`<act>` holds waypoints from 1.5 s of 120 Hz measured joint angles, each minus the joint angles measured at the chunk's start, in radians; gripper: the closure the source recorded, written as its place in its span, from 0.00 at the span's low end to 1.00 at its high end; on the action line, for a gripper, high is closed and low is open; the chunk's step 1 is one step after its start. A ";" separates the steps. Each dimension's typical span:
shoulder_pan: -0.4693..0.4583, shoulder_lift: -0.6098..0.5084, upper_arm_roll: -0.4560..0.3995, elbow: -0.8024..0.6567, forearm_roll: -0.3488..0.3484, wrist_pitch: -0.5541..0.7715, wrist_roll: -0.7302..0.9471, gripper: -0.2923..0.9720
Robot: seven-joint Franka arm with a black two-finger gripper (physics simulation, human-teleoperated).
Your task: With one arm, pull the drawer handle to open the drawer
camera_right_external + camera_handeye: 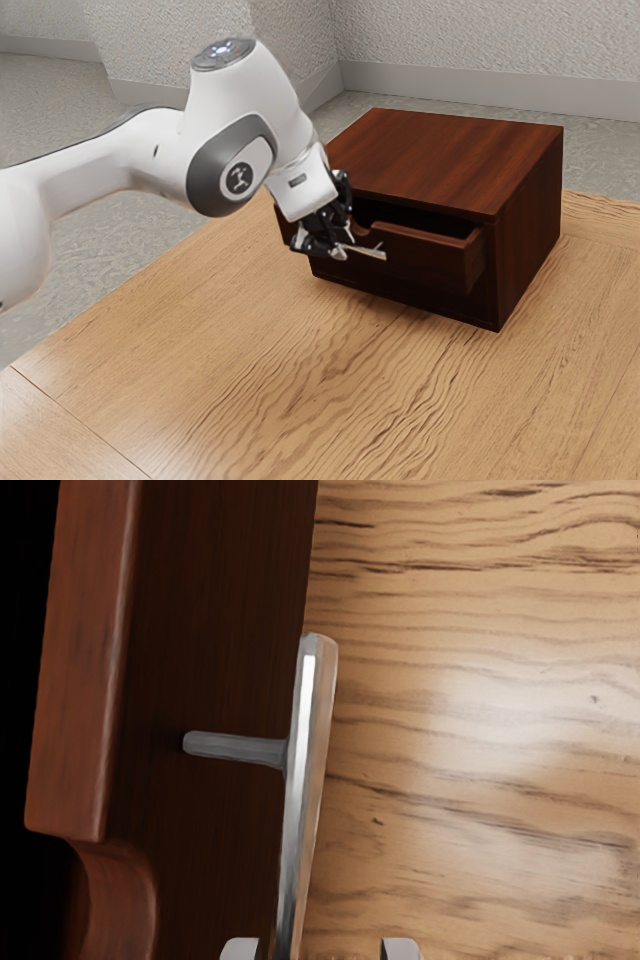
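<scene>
Exterior view: a wooden table [250, 400] carries a dark wooden cabinet [450, 150] toward the exterior view's right, and the white Franka arm [150, 160] reaches to its front. The drawer [430, 255] stands partly pulled out, with a dark gap above its front. The gripper [335, 245] is at the silver bar handle [370, 252]. In the wrist view the fingertips [400, 948] stand spread with the handle between them, released rather than clamped.

Walls [480, 30]: pale, rough-textured, meeting in a corner.
Baseboard [480, 85]: plain light grey.
Floor [60, 110]: grey, speckled.
Table [300, 390]: light wood, bold grain.
</scene>
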 joint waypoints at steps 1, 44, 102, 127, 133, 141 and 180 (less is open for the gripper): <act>0.000 -0.001 0.000 -0.002 0.000 0.000 0.000 0.72; 0.000 -0.050 0.009 -0.065 -0.001 0.016 -0.001 0.72; 0.002 -0.108 0.008 -0.144 -0.006 0.033 -0.003 0.72; 0.003 -0.122 0.007 -0.167 -0.006 0.042 -0.006 0.71; 0.005 -0.130 0.006 -0.173 -0.006 0.043 -0.006 0.72; -0.001 -0.143 0.011 -0.184 -0.006 0.045 -0.007 0.73; 0.002 -0.189 0.008 -0.239 -0.011 0.053 -0.010 0.72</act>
